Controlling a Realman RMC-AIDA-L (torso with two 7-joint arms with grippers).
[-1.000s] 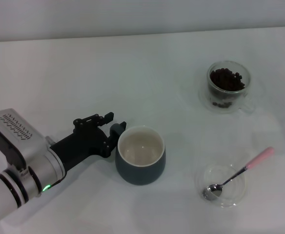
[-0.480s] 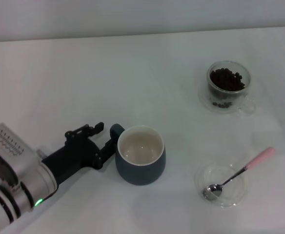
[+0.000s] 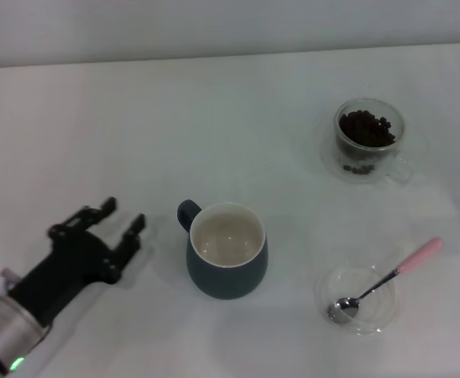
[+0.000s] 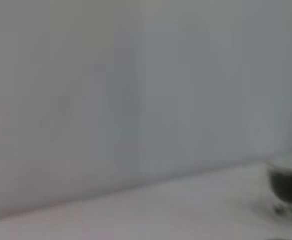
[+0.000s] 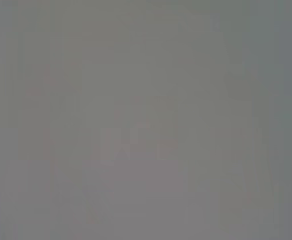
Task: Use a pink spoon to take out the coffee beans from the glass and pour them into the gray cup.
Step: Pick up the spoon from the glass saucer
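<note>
The gray cup (image 3: 227, 261) stands near the middle front of the table, its cream inside bare, its handle toward my left gripper. My left gripper (image 3: 121, 216) is open and empty, apart from the cup on its right. The glass (image 3: 368, 140) stands at the back right with coffee beans (image 3: 365, 127) in it; it shows as a dark blur in the left wrist view (image 4: 287, 185). The pink spoon (image 3: 387, 277) lies at the front right, its metal bowl in a shallow clear dish (image 3: 359, 300), its pink handle over the rim. The right gripper is out of view.
The white table (image 3: 135, 126) runs to a back edge against a pale wall. The right wrist view shows only a plain grey field.
My left gripper has let go of the cup's handle and drawn back to the left and toward the front. The cup, glass and spoon have not moved.
</note>
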